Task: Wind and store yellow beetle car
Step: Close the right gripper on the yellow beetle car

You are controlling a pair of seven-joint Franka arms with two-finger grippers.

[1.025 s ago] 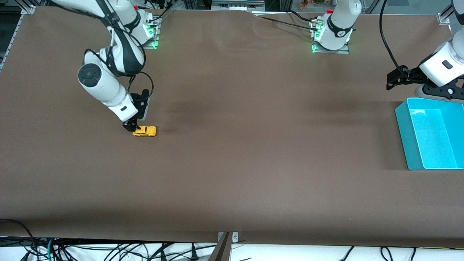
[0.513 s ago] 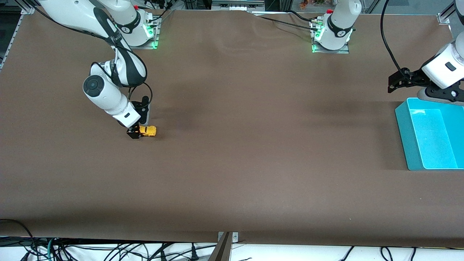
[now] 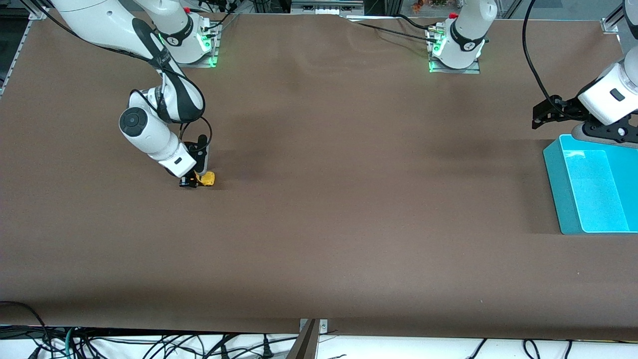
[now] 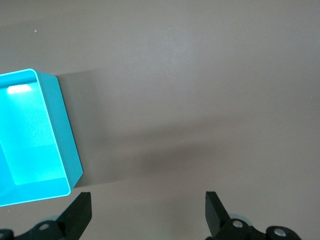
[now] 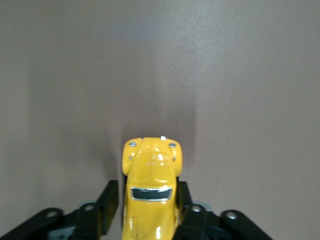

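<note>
The two black fingers point(image 5: 111, 202) of the right gripper point(image 5: 148, 205) are closing on both sides of the yellow beetle car point(image 5: 151, 187), so the car is not yet grasped between them; in the right wrist view a gap still shows between the left-hand finger and the flank of the body, and the rounded nose of the car with its dark window sticks out past the fingertips. In the front view the right gripper point(image 3: 192, 182) is down at the brown table point(image 3: 349, 209), and only one end of the yellow beetle car point(image 3: 207, 178) shows beside the black fingers, on the side toward the middle of the table. The car sits on the table surface toward the right arm's end, well apart from the turquoise bin point(image 3: 558, 194), which stands at the left arm's end of the table. The right arm comes down to the car from its base at the top of the front view, with the wrist bent steeply. The left gripper point(image 3: 543, 112) hangs in the air above the table just beside the bin's corner and waits there; its fingers point(image 4: 80, 212) are spread wide with nothing between them, as the left wrist view shows, where the turquoise bin point(image 4: 62, 135) with its bare inside lies near one fingertip.
</note>
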